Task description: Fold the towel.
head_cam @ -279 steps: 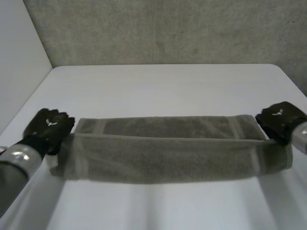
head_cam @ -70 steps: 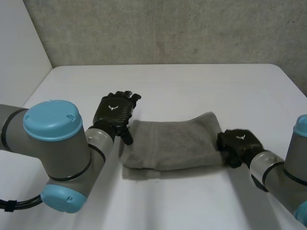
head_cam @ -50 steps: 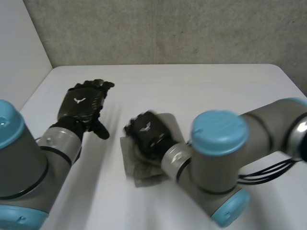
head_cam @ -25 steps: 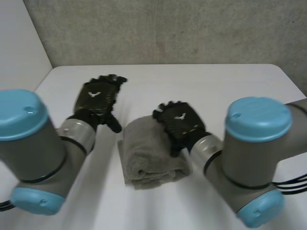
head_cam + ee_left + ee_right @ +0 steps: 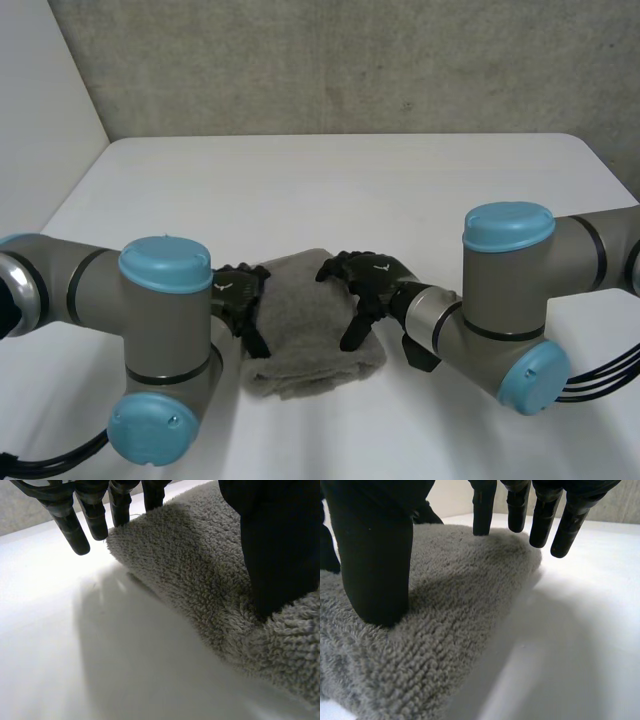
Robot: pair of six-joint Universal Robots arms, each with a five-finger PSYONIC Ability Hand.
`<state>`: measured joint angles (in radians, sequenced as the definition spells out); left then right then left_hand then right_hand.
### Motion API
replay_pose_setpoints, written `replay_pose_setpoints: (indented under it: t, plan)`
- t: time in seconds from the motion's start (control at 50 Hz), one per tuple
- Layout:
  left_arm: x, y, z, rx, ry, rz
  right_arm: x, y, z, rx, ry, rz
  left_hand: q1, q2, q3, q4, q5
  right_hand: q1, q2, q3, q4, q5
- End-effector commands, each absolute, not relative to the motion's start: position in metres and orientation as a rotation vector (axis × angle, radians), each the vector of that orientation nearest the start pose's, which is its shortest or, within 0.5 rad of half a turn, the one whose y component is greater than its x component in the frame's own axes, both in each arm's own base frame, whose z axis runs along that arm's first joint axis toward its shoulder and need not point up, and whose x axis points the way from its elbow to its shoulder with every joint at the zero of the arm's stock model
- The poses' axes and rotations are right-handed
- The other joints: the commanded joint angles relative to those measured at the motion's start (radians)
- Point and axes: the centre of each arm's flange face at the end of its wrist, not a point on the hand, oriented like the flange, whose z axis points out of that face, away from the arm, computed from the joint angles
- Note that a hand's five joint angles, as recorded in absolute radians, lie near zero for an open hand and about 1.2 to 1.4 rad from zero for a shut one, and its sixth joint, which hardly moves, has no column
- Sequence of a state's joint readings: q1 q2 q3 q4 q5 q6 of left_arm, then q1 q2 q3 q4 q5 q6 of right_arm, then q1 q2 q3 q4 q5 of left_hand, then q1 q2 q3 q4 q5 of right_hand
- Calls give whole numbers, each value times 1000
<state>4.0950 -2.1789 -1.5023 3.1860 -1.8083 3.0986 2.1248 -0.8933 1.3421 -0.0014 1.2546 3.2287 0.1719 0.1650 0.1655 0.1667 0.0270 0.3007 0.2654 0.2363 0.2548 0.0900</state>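
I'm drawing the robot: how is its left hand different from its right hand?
The left hand sits at the folded towel's left edge, the right hand at its right edge. The left hand is half hidden behind the left arm; the right hand shows nearly whole, reaching further over the towel. Both are black and open, thumbs pressing the towel.

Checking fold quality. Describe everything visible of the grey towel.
The grey-brown terry-cloth towel lies folded into a small, thick, roughly rectangular bundle with looped pile and rounded fold edges. It sits flat on the white table between the arms. The left hand is at its left side, thumb pressing the top and straight fingers at the edge. The right hand presses its thumb on the right side, fingers straight above the edge.
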Motion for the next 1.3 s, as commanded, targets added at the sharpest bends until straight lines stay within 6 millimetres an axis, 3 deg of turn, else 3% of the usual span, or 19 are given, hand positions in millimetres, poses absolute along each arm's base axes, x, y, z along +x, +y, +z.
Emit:
replay_pose_setpoints:
  t: [0.02,0.04,0.06,0.08,0.12,0.14,0.18,0.2,0.22,0.24,0.28,0.3,0.34,0.36,0.4,0.42,0.54,1.3]
  plan:
    - [-299,-226,136,613,2736,-1732,339,-249,154,-726,2078,-1279,3,10,9,8,-27,-126,-91,-62,-80,-90]
    - [-301,-224,147,612,2721,-1783,339,-249,154,-726,2078,-1280,3,10,9,8,-27,-126,-91,-62,-80,-90]
    - [-304,-222,161,612,2703,-1844,337,-250,171,-718,2045,-1329,3,10,9,8,-27,-126,-91,-62,-80,-90]
    - [-304,-222,161,612,2703,-1845,337,-250,171,-718,2045,-1329,3,10,9,8,-27,-126,-91,-62,-80,-90]
    - [-308,-220,195,597,2652,-1997,331,-252,208,-691,1982,-1447,3,10,9,8,-27,-126,-91,-62,-80,-90]
    - [-308,-220,195,597,2651,-1998,331,-252,208,-691,1982,-1448,3,10,9,8,-27,-126,-91,-62,-80,-90]
    - [-308,-218,240,546,2566,-2192,315,-261,244,-623,1947,-1588,3,10,9,8,-27,-126,-91,-62,-80,-90]
    - [-308,-218,241,546,2565,-2193,315,-261,244,-623,1947,-1589,3,10,9,8,-27,-126,-91,-62,-80,-90]
    - [-304,-218,264,509,2513,-2284,305,-264,263,-585,1926,-1665,3,10,9,8,-27,-126,-91,-62,-80,-90]
    - [-304,-218,264,509,2513,-2285,305,-264,263,-585,1926,-1666,3,10,9,8,-27,-126,-91,-62,-80,-90]
    - [-295,-216,305,438,2410,-2444,287,-265,299,-518,1871,-1801,3,10,9,8,-27,-126,-91,-62,-80,-90]
    - [-295,-216,305,438,2409,-2445,287,-265,299,-517,1871,-1801,3,10,9,8,-27,-126,-91,-62,-80,-90]
    - [-281,-213,338,371,2321,-2541,271,-261,331,-463,1807,-1914,3,10,9,8,-27,-126,-91,-62,-80,-90]
    - [-281,-213,338,371,2320,-2541,271,-261,331,-463,1807,-1914,3,10,9,8,-27,-126,-91,-62,-80,-90]
    - [-273,-213,349,352,2297,-2552,255,-255,357,-413,1751,-2016,3,10,9,8,-27,-126,-91,-62,-80,-90]
    - [-265,-213,356,350,2296,-2546,255,-255,357,-412,1751,-2016,3,10,9,8,-27,-126,-91,-62,-80,-90]
    - [-252,-217,355,412,2383,-2462,242,-246,372,-389,1742,-2078,3,10,9,8,-27,-126,-91,-62,-80,-90]
    - [-250,-216,358,428,2383,-2454,244,-242,368,-470,1764,-2052,3,10,9,8,-27,-126,-91,-62,-80,-90]
